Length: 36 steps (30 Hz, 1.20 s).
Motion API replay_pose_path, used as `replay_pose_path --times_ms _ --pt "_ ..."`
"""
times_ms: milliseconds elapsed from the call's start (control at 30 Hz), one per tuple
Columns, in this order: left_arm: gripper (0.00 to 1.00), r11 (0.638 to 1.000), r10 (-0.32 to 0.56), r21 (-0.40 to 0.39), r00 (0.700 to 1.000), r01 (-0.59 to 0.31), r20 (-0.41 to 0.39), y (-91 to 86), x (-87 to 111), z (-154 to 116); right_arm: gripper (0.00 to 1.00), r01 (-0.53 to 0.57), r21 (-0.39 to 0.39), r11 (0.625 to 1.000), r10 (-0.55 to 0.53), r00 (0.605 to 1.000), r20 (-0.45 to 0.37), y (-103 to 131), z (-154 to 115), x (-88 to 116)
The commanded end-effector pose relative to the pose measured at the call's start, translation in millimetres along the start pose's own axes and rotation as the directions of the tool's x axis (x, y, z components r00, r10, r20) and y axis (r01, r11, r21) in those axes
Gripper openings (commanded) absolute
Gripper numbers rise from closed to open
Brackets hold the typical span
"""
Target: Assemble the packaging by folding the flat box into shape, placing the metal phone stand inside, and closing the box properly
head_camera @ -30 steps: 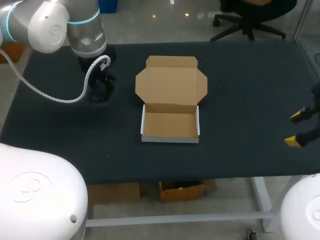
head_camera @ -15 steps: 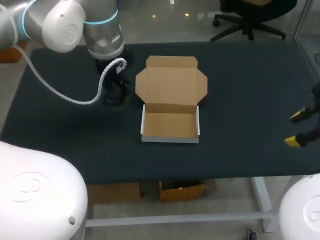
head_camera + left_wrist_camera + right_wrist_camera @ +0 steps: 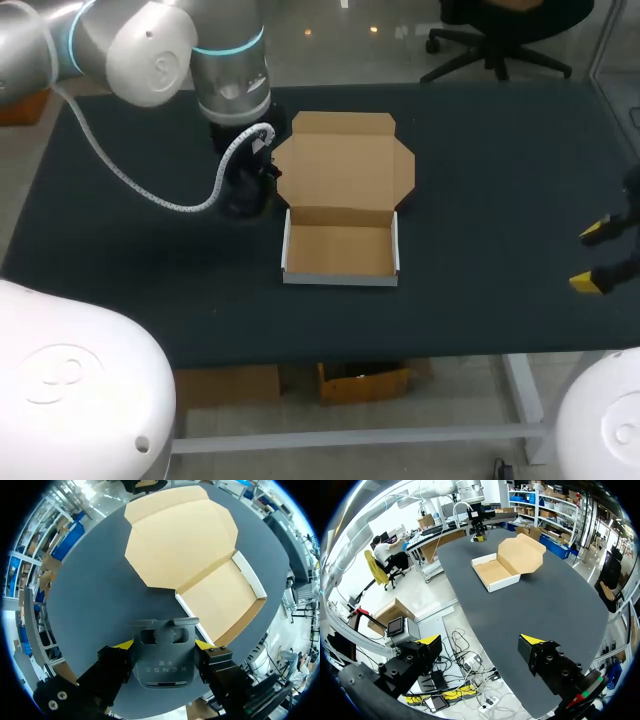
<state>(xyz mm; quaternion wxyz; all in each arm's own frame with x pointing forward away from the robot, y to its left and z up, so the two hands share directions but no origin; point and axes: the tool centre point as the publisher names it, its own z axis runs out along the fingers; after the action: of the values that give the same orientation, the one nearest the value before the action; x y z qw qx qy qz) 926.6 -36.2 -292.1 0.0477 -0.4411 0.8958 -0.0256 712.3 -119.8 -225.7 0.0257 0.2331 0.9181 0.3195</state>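
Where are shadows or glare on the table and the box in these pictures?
Head view: even light; a soft shadow lies on the table under the left arm, beside the box; no glare on the cardboard. Left wrist view: the phone stand in the left gripper looks matt, without glare.

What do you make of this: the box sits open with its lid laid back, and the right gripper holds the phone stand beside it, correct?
Wrong arm: the left gripper holds the phone stand beside the open box, lid laid back, as the left wrist view shows. The right gripper is open, holding nothing.
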Motion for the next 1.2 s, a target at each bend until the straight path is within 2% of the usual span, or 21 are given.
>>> replay_pose_path --times_ms 33,600,767,967,1200 --pt "0.0 1.0 -0.001 -0.004 1.0 0.001 0.006 -0.8 0.7 -1.3 1.0 0.001 -0.002 1.0 -0.001 1.0 -0.001 -0.2 -0.9 0.1" --pt "0.0 1.0 -0.001 -0.004 1.0 0.001 0.006 -0.8 0.7 -1.3 1.0 0.001 -0.002 1.0 -0.001 1.0 -0.001 -0.2 -0.9 0.1" --pt "0.0 1.0 0.013 0.013 1.0 -0.012 -0.007 -6.7 14.8 -3.4 1.0 0.001 -0.002 1.0 -0.001 1.0 -0.001 -0.2 -0.9 0.1" --pt "0.0 0.998 0.057 0.026 0.998 -0.057 -0.015 -17.0 40.6 -7.3 1.0 0.001 -0.002 1.0 -0.001 1.0 -0.001 -0.2 -0.9 0.1" --pt "0.0 0.995 0.093 0.039 0.996 -0.092 -0.02 -30.0 64.1 -2.3 1.0 0.001 -0.002 1.0 -0.001 1.0 -0.001 -0.2 -0.9 0.1"
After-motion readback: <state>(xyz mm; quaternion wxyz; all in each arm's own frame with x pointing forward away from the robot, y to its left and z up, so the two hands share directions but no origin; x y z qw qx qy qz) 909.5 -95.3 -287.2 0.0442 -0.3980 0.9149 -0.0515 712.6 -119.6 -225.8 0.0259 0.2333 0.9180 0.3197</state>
